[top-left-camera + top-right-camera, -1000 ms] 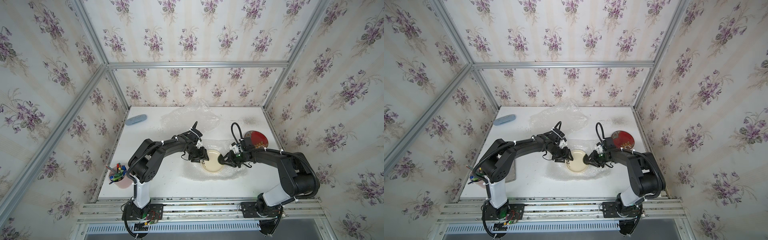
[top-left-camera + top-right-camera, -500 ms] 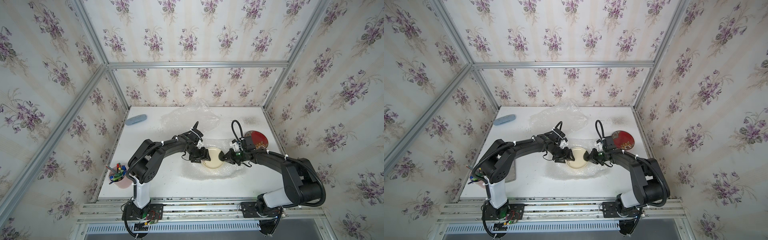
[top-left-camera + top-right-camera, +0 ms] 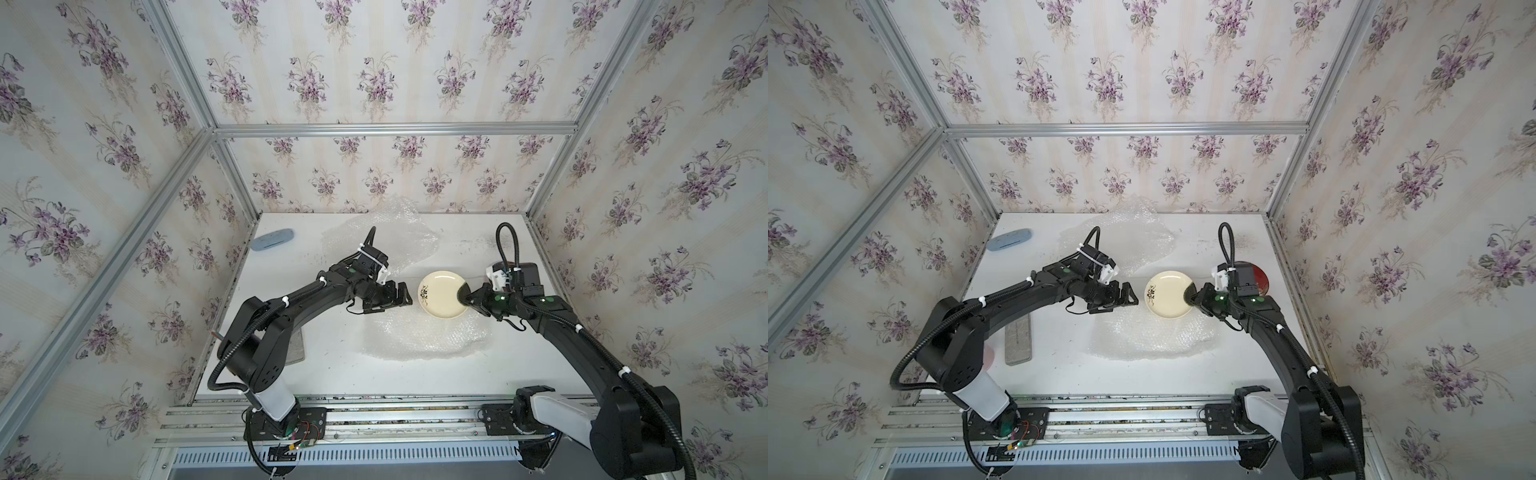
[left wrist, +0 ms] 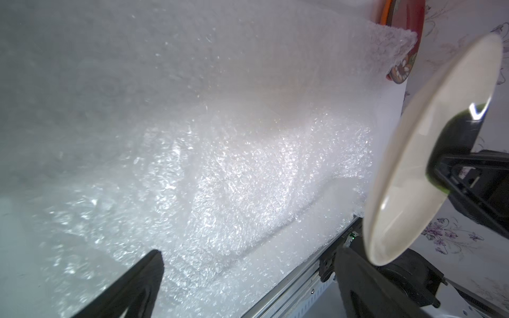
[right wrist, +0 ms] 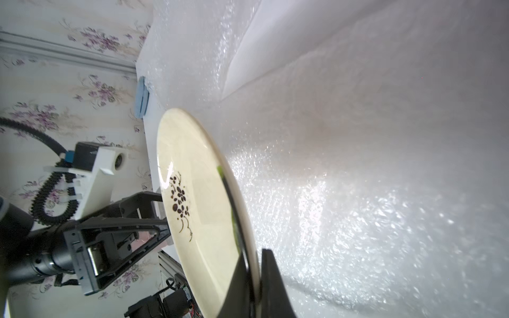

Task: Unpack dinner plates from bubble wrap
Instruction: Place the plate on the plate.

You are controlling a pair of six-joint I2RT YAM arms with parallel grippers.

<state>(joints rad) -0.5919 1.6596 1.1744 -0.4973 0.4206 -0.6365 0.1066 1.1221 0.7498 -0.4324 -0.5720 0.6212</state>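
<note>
The white table [image 3: 332, 374] is carrying a flattened bubble wrap sheet [image 3: 428, 336], and a crumpled second sheet [image 3: 386, 232] is lying near the back wall. The cream plate [image 3: 438, 293] (dark floral mark showing) is hanging tilted above the flat sheet. The dark red plate [image 3: 1260, 276] is sitting behind the right wrist. The right gripper [image 3: 463, 295] is pinching the cream plate's rim, jaws clamped on it. The left gripper [image 3: 402, 296] is gaping wide just beside the opposite edge, gripping nothing.

A narrow gap separated the open left pincer [image 3: 405, 294] from the cream plate [image 3: 438, 293]; crumpled bubble wrap [image 3: 395, 232] cluttered the surface [image 3: 332, 374] behind.
</note>
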